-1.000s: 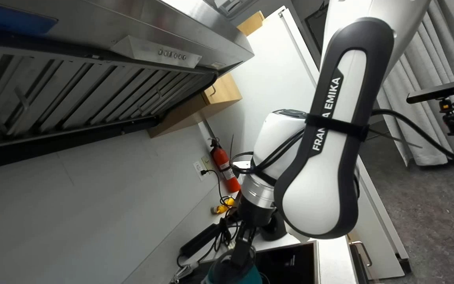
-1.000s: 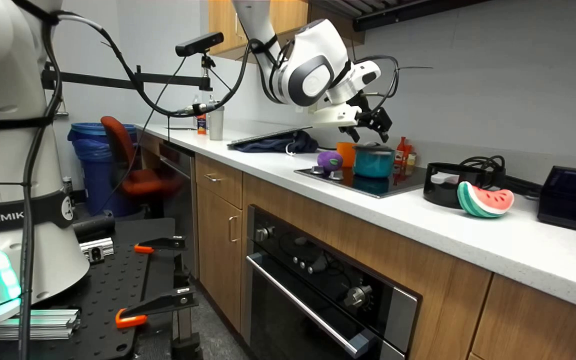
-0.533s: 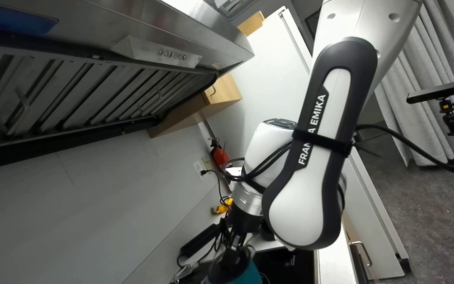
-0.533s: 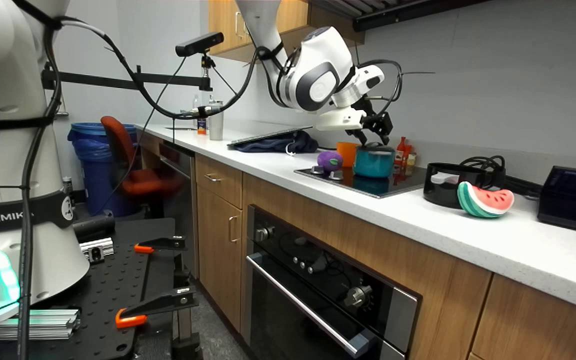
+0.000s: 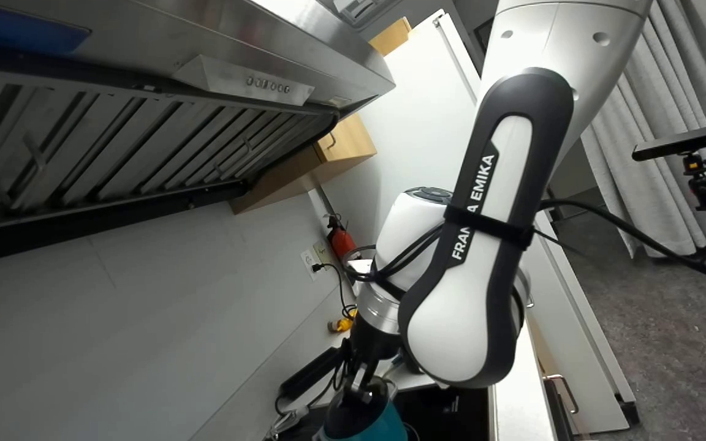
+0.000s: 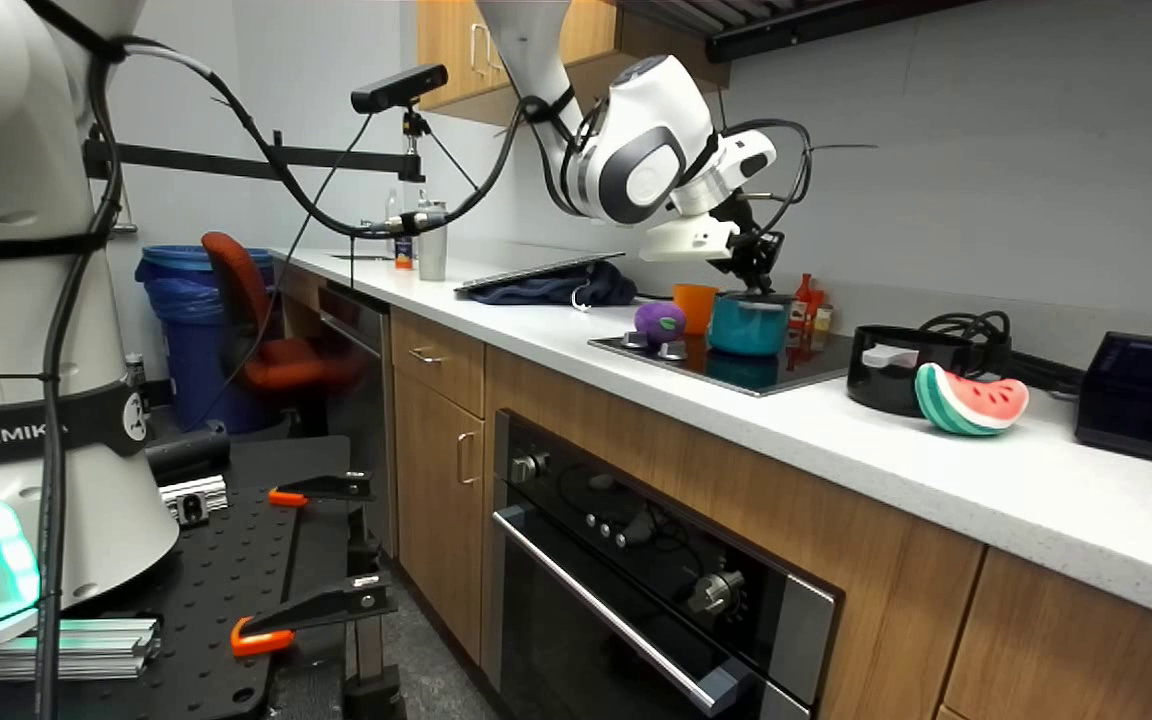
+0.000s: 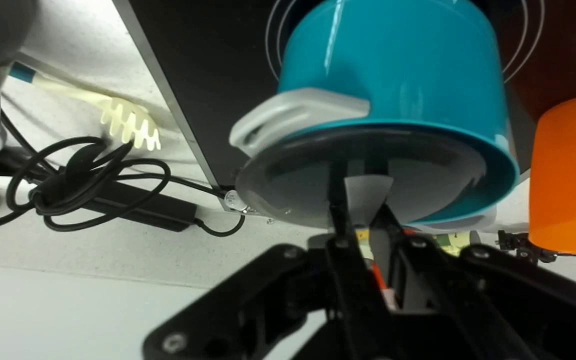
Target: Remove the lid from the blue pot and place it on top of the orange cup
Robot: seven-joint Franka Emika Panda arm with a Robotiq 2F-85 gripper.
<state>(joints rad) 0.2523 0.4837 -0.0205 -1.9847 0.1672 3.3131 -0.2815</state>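
Note:
The blue pot (image 6: pixel 748 328), teal and glossy, stands on the black cooktop (image 6: pixel 806 370). Its grey see-through lid (image 7: pixel 288 180) sits askew in the wrist view: the lid's left edge juts past the pot's rim, and teal inner wall shows at the right. My gripper (image 7: pixel 362 207) is shut on the lid's grey handle (image 7: pixel 368 192), a finger on each side. In both exterior views the gripper (image 6: pixel 754 278) points down at the pot's top. The orange cup (image 6: pixel 695 308) stands close beside the pot, at the right edge of the wrist view, where the cup (image 7: pixel 568 175) is partly cut off.
A purple toy (image 6: pixel 659 322) sits near the cooktop knobs. Red-capped bottles (image 6: pixel 804 308) stand behind the pot. A black pot (image 6: pixel 901 370) and a toy watermelon slice (image 6: pixel 972 400) are farther along the counter. Cables and a power strip (image 7: pixel 138 210) lie by the wall. A range hood (image 5: pixel 144 122) hangs overhead.
The gripper has come down from above the pot with its jaws apart, then shut on the lid's handle. The pot and the cup have stayed in place.

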